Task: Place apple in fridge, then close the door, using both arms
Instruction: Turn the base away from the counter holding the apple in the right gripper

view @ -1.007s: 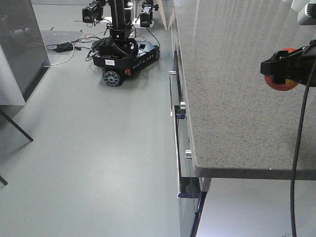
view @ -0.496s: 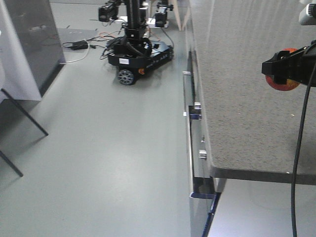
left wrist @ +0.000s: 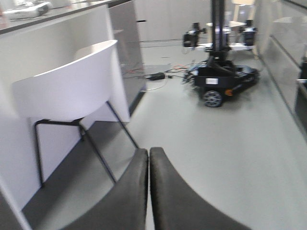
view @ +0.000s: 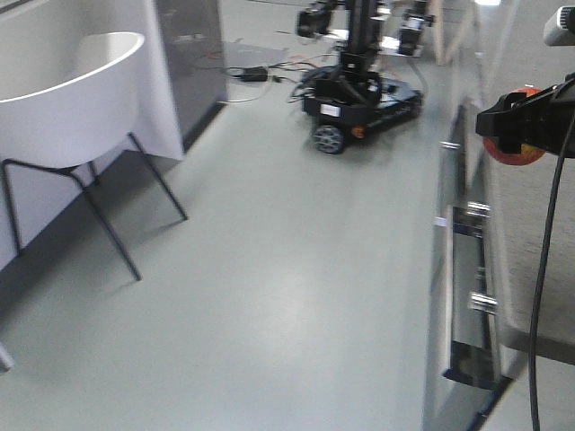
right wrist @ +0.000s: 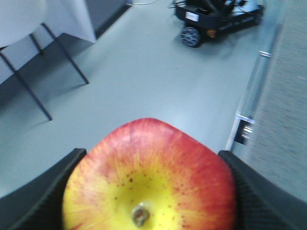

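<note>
Apple (right wrist: 148, 177) is clamped in your right gripper (view: 499, 126), at 2 o'clock in the front view. Worktop (view: 550, 269) at 4 o'clock. Your left gripper (left wrist: 148, 153) is clenched on nothing. White chair (view: 72, 99) at 10 o'clock, wheeled base (view: 359, 90) at 12

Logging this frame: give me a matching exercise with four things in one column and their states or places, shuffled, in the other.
Things
1. apple
2. left gripper
3. white chair
4. black wheeled robot base

States or places
A. shut, with nothing between its fingers
B. standing on thin black legs at the left side of the room
C. clamped in the right gripper
D. parked at the far end of the floor, with cables beside it

Pairs: 1-C, 2-A, 3-B, 4-D
</note>
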Available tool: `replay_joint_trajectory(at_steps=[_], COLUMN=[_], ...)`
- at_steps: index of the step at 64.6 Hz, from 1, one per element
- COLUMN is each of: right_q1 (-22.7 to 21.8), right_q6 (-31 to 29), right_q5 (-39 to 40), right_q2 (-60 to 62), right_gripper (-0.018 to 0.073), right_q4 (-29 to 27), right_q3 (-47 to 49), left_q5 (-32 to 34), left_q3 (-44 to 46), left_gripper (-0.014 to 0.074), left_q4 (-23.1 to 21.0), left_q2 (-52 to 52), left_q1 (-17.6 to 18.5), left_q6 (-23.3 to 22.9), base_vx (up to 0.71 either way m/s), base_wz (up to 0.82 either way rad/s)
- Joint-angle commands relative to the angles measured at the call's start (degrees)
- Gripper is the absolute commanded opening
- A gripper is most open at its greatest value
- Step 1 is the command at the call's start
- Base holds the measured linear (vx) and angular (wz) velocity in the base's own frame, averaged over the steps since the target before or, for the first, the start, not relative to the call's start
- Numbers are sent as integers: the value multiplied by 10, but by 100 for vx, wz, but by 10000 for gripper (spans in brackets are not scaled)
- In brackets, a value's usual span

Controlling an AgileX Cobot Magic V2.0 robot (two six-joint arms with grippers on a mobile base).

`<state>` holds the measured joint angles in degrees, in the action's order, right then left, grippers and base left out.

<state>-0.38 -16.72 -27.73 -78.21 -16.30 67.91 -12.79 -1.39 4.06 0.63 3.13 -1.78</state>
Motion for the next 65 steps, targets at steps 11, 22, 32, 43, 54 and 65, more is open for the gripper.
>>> replay_joint_trajectory(at_steps=[11,22,32,43,54,65], right_q1=[-1,-1,-1,-1,-1,-1], right_q6=[-6,-6,-6,-6,-6,-6], right_q5=[40,40,40,40,40,40], right_q2=[19,19,19,19,19,19], right_gripper=[115,115,115,115,115,115], right_q4=[-3,-3,-3,-3,-3,-3], right_q3=[19,19,19,19,19,19], left_q5=[45,45,45,45,45,45], left_q3=[-16,-16,-16,-16,-16,-16], left_gripper=[-6,-6,-6,-6,-6,-6], left_q4=[0,0,0,0,0,0], left_q2=[8,8,8,8,8,8], left_q1=[2,2,2,2,2,2], left_q6=[-1,-1,-1,-1,-1,-1], base_vx=[-4,-4,-3,-3,-2,-2], base_wz=[58,54,46,39,41,48])
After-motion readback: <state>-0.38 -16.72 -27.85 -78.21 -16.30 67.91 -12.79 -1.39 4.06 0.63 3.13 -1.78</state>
